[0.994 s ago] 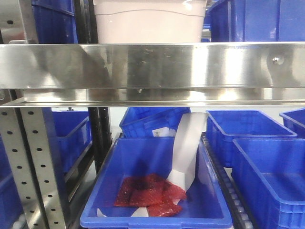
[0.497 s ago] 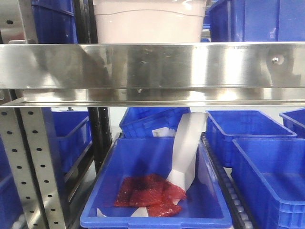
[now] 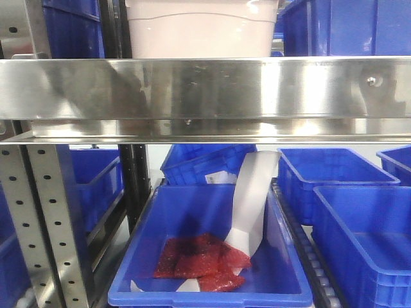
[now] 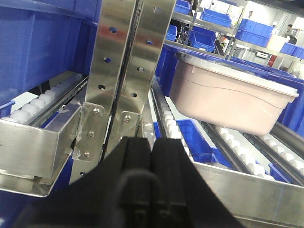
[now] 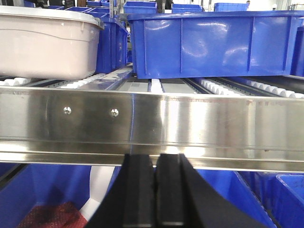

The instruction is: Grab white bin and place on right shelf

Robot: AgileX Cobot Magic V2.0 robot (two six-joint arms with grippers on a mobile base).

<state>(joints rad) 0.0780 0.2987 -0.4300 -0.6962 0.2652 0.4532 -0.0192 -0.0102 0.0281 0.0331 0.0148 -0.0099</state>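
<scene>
Left gripper [image 4: 151,178]: I see its black fingers pressed together, holding nothing, just before the perforated uprights [image 4: 124,61].
Right gripper [image 5: 155,190]: I see the jaws closed and empty, low before the steel beam.
Right shelf [image 3: 205,90]: its stainless front beam spans my front view.
White bin [image 3: 202,29]: lidded, resting on the shelf rollers [image 4: 168,116] behind the beam, a blue crate [image 5: 213,42] beside it.
Lower crate [image 3: 205,256]: holds red mesh.
</scene>
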